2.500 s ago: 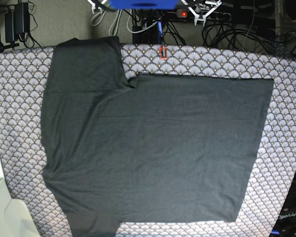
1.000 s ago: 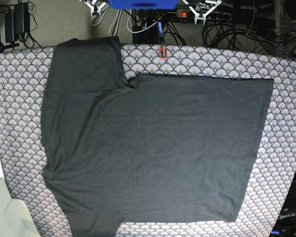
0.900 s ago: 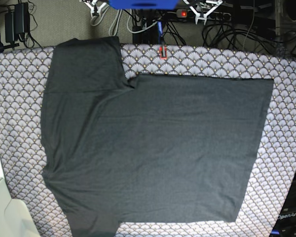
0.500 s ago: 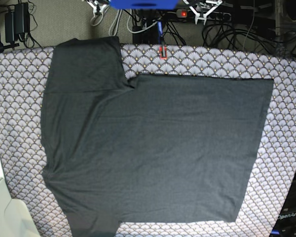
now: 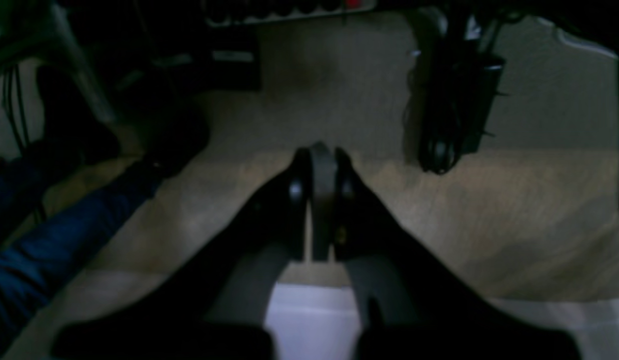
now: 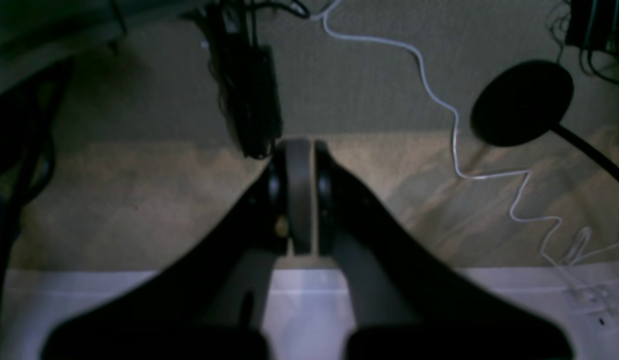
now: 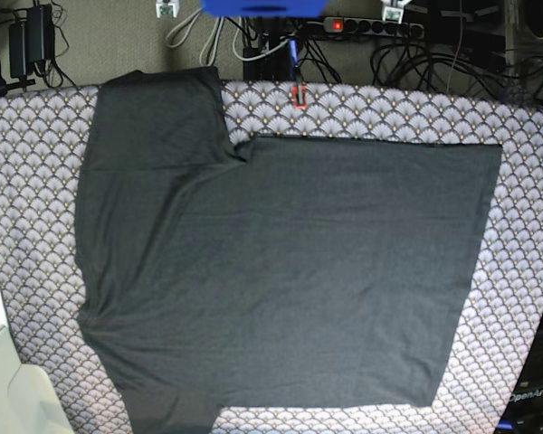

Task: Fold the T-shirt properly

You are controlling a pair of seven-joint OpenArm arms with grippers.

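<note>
The T-shirt (image 7: 290, 271) is dark charcoal and lies flat, plain side up, on the scallop-patterned cloth (image 7: 525, 271). One sleeve (image 7: 158, 117) points to the far left corner; the other (image 7: 167, 411) reaches the near edge. My left gripper (image 5: 317, 150) is shut and empty, above the floor beyond the table. My right gripper (image 6: 299, 145) is also shut and empty over the floor. In the base view only a small white bit of each arm shows at the top edge: the right arm (image 7: 166, 8) and the left arm (image 7: 394, 12). Both are far from the shirt.
An orange clip (image 7: 299, 95) sits at the cloth's far edge. A power strip (image 7: 371, 25) and cables lie on the floor behind. A white object (image 7: 9, 389) stands at the near left corner. A white cable (image 6: 454, 125) and black round base (image 6: 522, 102) lie on the carpet.
Both grippers have drawn back past the top edge of the base view, so only small bits show. The T-shirt has not moved.
</note>
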